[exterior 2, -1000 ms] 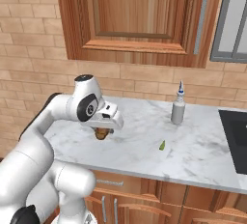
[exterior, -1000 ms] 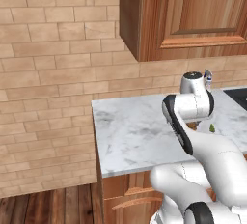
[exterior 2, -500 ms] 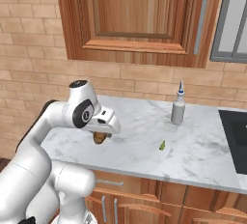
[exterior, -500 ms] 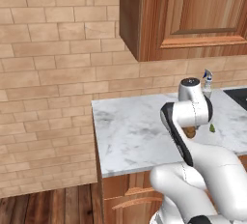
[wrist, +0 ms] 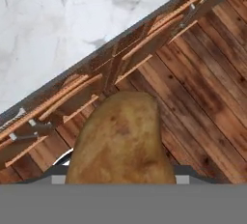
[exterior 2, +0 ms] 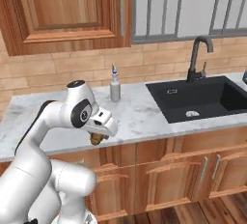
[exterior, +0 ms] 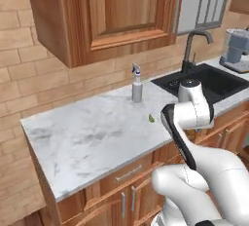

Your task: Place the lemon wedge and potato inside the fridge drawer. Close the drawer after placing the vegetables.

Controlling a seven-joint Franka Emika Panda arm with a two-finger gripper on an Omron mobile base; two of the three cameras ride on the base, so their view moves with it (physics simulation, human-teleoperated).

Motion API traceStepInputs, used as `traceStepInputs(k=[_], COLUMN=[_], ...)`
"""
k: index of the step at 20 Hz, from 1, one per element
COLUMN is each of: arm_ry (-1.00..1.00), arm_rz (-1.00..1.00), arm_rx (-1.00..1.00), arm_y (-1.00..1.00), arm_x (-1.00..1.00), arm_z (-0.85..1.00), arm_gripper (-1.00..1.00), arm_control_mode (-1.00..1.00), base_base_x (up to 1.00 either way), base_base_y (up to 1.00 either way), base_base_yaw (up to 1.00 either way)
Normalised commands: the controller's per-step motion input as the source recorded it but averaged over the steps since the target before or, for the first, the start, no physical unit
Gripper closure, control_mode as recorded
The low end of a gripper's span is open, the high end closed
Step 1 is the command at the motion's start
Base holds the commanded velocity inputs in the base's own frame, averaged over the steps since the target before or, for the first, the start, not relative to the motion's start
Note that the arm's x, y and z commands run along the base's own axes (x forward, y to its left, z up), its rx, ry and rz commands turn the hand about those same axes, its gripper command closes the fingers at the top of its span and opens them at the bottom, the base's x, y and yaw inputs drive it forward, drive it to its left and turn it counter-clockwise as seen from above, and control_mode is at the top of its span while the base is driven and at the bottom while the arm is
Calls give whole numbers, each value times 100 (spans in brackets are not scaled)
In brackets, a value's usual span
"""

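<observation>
Step in hand: carry the potato [exterior 2: 97,138] to the fridge drawer. Fingers [exterior 2: 98,136] are clamped on it, held just off the table's [exterior 2: 144,114] front edge, above the floor. Keep the grip firm and swing slowly. Versus earlier frame: base has driven; sink [exterior 2: 193,98] now in view.

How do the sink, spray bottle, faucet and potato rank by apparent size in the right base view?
1. sink
2. faucet
3. spray bottle
4. potato, in the pincer; nearer the camera, so its true rank is unsure.
</observation>
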Motion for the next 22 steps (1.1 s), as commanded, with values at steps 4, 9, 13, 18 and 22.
traceStepInputs(k=[4, 9, 13, 18, 22], arm_ry=[0, 0, 0, 0, 0], arm_rz=[0, 0, 0, 0, 0], arm_rx=[0, 0, 0, 0, 0], arm_y=[0, 0, 0, 0, 0], arm_x=[0, 0, 0, 0, 0], arm_z=[0, 0, 0, 0, 0], arm_gripper=[100, 100, 100, 100, 100], arm_control_mode=[100, 100, 100, 100, 100], base_base_x=[0, 6, 42, 97, 100], base_base_y=[-25, -35, -82, -95, -69], base_base_yaw=[-94, -96, -78, -34, 0])
